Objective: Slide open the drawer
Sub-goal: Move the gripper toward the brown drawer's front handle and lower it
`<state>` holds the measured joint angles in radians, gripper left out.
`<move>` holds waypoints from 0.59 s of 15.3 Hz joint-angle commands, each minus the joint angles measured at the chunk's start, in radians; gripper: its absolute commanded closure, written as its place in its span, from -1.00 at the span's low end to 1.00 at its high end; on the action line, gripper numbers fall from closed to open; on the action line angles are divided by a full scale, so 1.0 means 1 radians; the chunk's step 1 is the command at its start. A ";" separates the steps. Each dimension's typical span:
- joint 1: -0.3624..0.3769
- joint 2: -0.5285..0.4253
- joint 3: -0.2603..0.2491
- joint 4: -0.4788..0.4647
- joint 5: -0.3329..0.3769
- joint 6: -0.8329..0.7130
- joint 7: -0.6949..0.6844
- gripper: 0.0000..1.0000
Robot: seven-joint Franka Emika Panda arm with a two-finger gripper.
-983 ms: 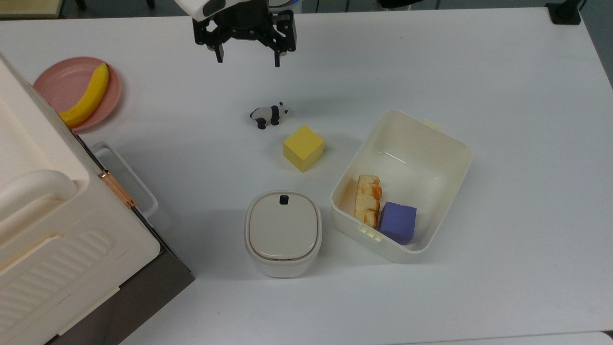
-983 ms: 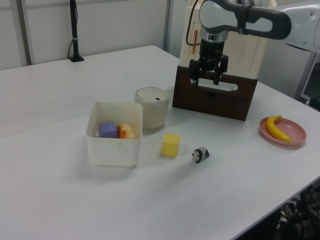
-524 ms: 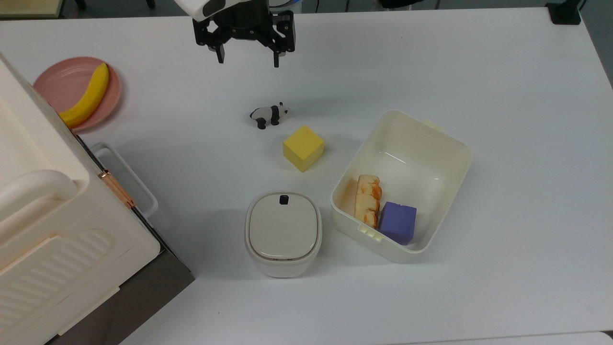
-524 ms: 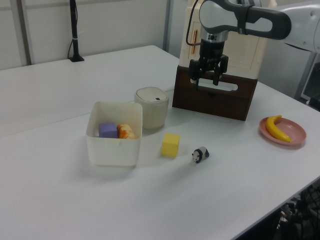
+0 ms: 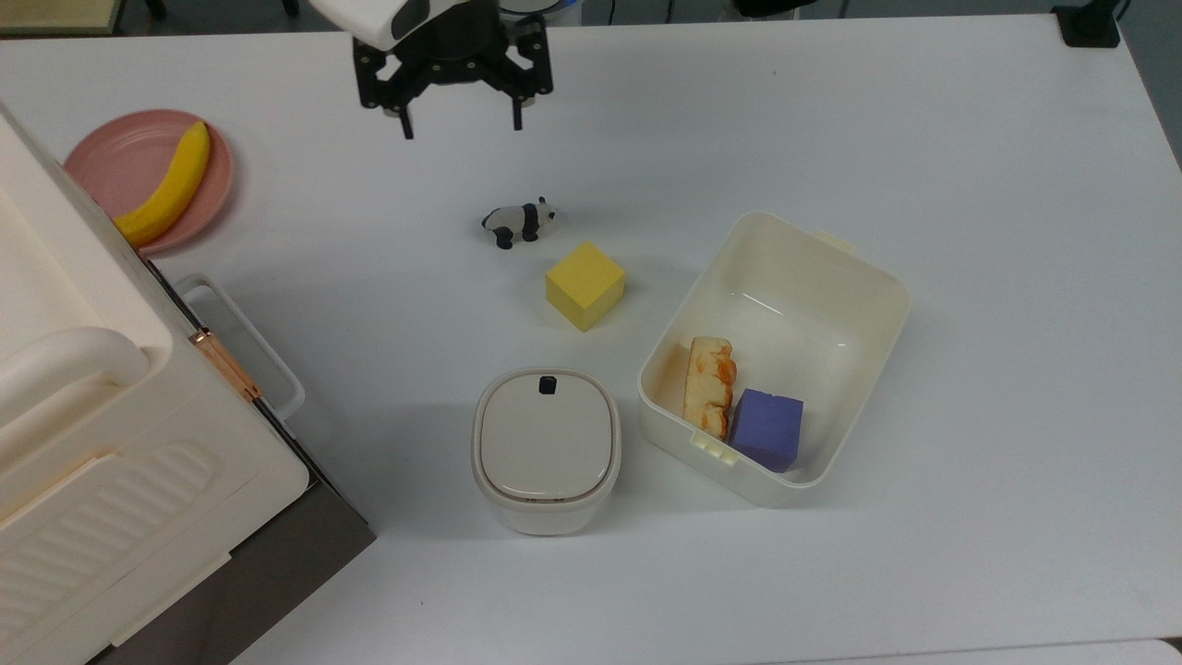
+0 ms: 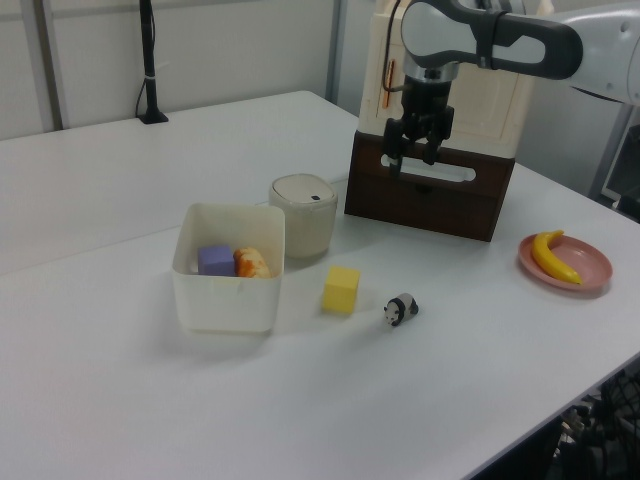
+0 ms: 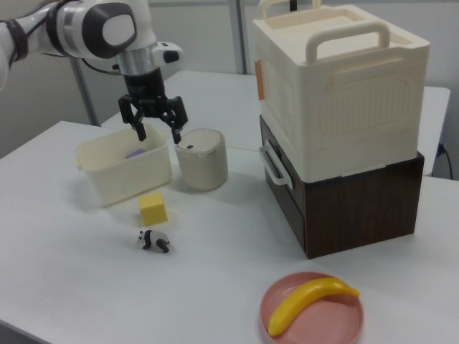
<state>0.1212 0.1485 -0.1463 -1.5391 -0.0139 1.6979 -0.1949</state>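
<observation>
- I see the white table (image 5: 970, 139) carrying everything, and at the top view's left edge a big cream case (image 7: 344, 86) with a loop grip stacked on a dark brown cabinet (image 7: 366, 208).
- The drawer (image 7: 283, 193) sits in that cabinet's front, pushed in flush; its white loop handle (image 5: 245, 342) sticks out toward the middle of the table.
- The arm (image 6: 500, 35) hangs above the table, and my gripper (image 5: 459, 129) points down with its fingers spread apart, holding nothing, well apart from the handle.
- The cream tub (image 5: 813, 277) stands at the top view's right, with a purple block (image 5: 766, 429) and a piece of bread (image 5: 708, 383) touching inside it.
- The lidded off-white bin (image 5: 547, 448) stands just beside the tub, between it and the cabinet.
- A pink plate (image 5: 120, 162) holds a banana (image 5: 171, 185) near the cabinet.
- A yellow cube (image 5: 584, 284) lies near the tub.
- A toy panda (image 5: 517, 222) lies just beside the cube, between it and the gripper.
</observation>
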 commanded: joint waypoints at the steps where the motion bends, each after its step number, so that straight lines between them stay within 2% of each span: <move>1: -0.002 0.013 -0.058 -0.021 0.011 0.031 -0.246 -0.93; 5: -0.002 0.072 -0.094 0.025 0.008 0.043 -0.369 -0.93; 9: -0.002 0.117 -0.119 0.033 -0.012 0.181 -0.428 -0.93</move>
<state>0.1180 0.2277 -0.2461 -1.5269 -0.0144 1.7989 -0.5633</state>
